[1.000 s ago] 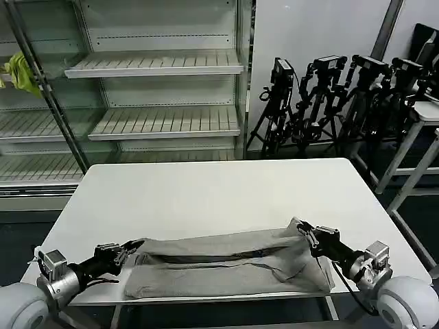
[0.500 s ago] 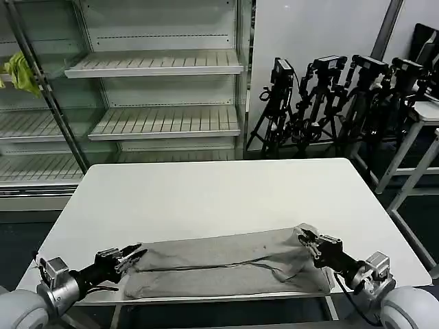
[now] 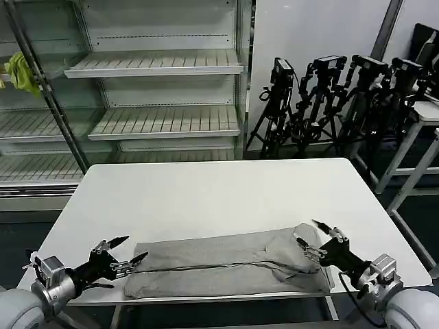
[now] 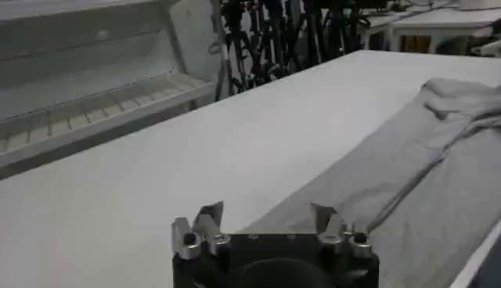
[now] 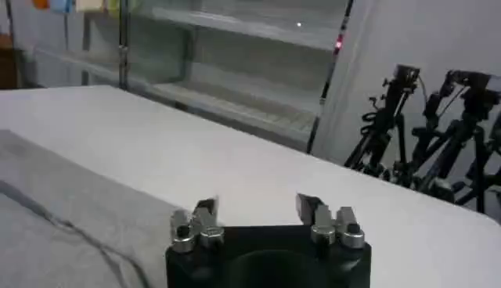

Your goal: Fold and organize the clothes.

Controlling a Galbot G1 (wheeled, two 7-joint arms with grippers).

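Observation:
A light grey shirt [image 3: 226, 264] lies folded into a long band along the front edge of the white table [image 3: 206, 192]. My left gripper [image 3: 127, 249] is open just off the shirt's left end and holds nothing. At the shirt's right end my right gripper [image 3: 310, 233] is open too, hovering over the bunched corner. In the left wrist view the shirt [image 4: 407, 172] stretches away from the open left gripper [image 4: 266, 217]. The right wrist view has the shirt [image 5: 63, 211] beside the open right gripper [image 5: 257, 210], with bare table beyond the fingers.
Behind the table stands a metal shelving unit [image 3: 158, 65], with a yellow-green cloth [image 3: 19, 72] hanging at its left. Black tripods [image 3: 343, 96] cluster at the back right, next to another table [image 3: 425, 113]. The table's far half is bare.
Both grippers have let go of the shirt's ends, opened, and drawn back slightly outward. The shirt has settled flat on the table.

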